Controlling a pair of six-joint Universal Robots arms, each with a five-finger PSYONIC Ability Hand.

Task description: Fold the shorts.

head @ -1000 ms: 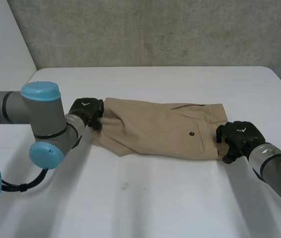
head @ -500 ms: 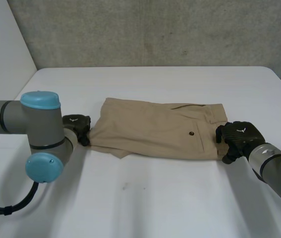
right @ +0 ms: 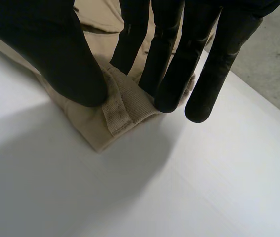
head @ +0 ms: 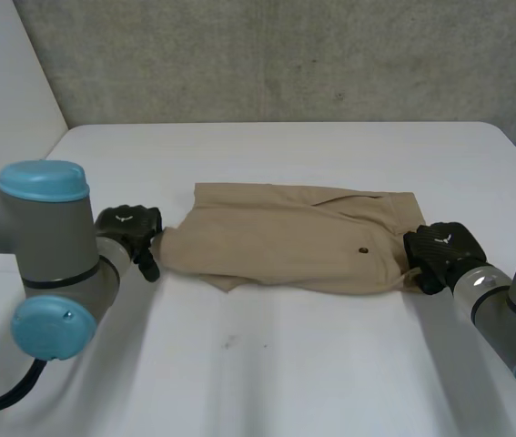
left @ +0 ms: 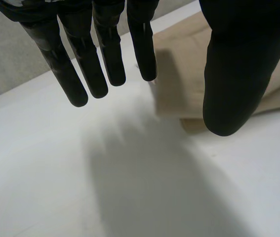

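Observation:
Tan shorts (head: pixel 285 238) lie folded lengthwise across the middle of the white table (head: pixel 267 364), waistband toward the right arm. My left hand (head: pixel 128 228) hovers just off the leg end, fingers (left: pixel 105 54) straight and apart with nothing between them; the cloth's leg end (left: pixel 179 74) lies past its fingertips. My right hand (head: pixel 441 250) is at the waistband's near corner. In the right wrist view its thumb (right: pixel 56 49) and fingers pinch a bunched fold of the waistband (right: pixel 115 116).
A grey concrete wall (head: pixel 285 55) runs behind the table's far edge. Bare white tabletop stretches in front of the shorts and beyond them. My left arm's elbow (head: pixel 48 273) stands near the table's left edge.
My left hand let go of the leg end, opened and drew back to the left. My right hand closed on the waistband corner, and the shorts shifted slightly.

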